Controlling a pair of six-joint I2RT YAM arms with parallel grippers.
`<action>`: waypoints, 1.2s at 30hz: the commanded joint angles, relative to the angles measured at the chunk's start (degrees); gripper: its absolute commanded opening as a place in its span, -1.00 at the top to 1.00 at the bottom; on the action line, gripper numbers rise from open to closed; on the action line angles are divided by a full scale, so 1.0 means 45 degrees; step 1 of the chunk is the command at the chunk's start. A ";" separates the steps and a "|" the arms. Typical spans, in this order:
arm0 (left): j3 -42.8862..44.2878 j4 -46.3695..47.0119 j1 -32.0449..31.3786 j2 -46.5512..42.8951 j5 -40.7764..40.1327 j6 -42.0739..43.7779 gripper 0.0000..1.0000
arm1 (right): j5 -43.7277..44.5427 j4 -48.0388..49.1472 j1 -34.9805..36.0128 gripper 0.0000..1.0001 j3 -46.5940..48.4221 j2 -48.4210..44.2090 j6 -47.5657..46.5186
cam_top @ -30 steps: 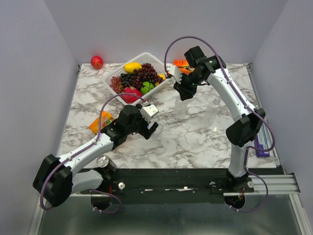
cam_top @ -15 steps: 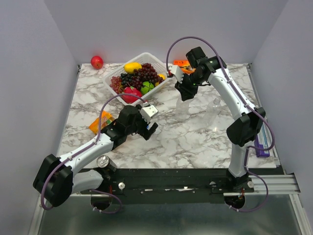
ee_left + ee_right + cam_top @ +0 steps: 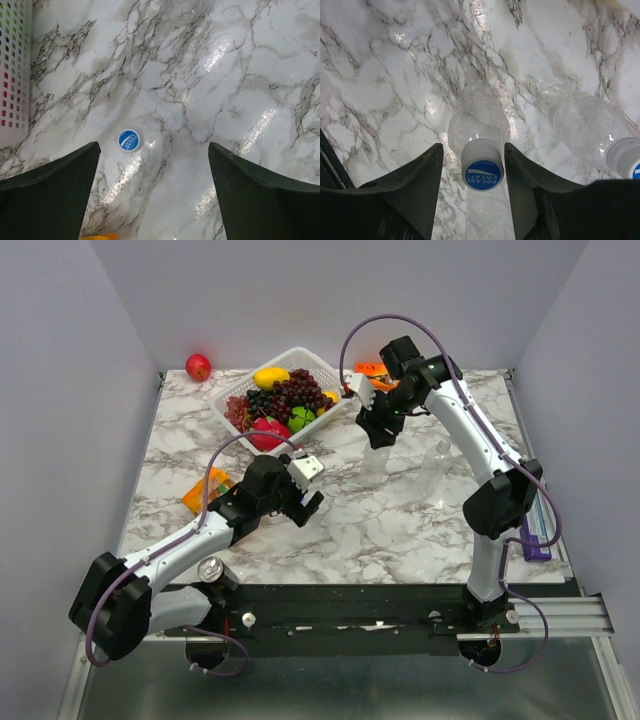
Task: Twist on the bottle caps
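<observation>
In the right wrist view a clear bottle (image 3: 479,120) stands upright with a blue cap (image 3: 482,174) on its neck. My right gripper (image 3: 473,170) is open, one finger on each side of that cap with a small gap at each. A second bottle (image 3: 587,125) stands to the right, its blue cap (image 3: 635,169) at the frame edge. In the top view the right gripper (image 3: 379,436) hangs over the bottles (image 3: 374,466). My left gripper (image 3: 152,190) is open and empty above the table. A loose blue cap (image 3: 129,140) lies near its left finger. A third bottle is not clearly seen.
A white basket (image 3: 236,390) of fruit stands at the back left; its wall shows in the left wrist view (image 3: 12,75). A red apple (image 3: 198,366) lies at the back corner. An orange packet (image 3: 197,495) and a silver can (image 3: 211,569) sit by the left arm.
My right gripper has shifted slightly right and down over the capped bottle. The left arm has barely moved.
</observation>
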 commanded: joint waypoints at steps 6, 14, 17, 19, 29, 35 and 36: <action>-0.0041 0.0463 0.0057 0.0364 0.0517 -0.0353 -0.97 | -0.0038 0.0295 -0.0035 -0.29 0.1814 -0.0840 0.1431; 0.0330 0.0561 0.0057 0.0754 0.0596 -0.0451 -0.97 | 0.1250 0.1487 -0.1184 -0.28 -0.0604 -0.3280 0.2819; 0.0428 0.0561 0.0057 0.0755 0.0596 -0.0452 -0.97 | 0.1212 0.1429 -0.2707 -0.26 -0.1445 -0.3867 0.3133; 0.0408 0.0561 0.0057 0.0716 0.0557 -0.0432 -0.97 | 0.1095 0.1293 -0.3643 -0.26 -0.2067 -0.4198 0.2959; 0.0427 0.0346 0.0057 0.0559 0.0459 -0.0159 -0.97 | 0.1719 0.2111 -0.4117 -0.34 -0.5821 -0.5392 0.2137; 0.0486 0.0326 0.0057 0.0559 0.0439 -0.0120 -0.97 | 0.2013 0.2131 -0.4137 -0.31 -0.5899 -0.4943 0.2157; 0.0467 0.0365 0.0057 0.0559 0.0459 -0.0120 -0.97 | 0.2032 0.2151 -0.4137 -0.29 -0.5938 -0.4943 0.2118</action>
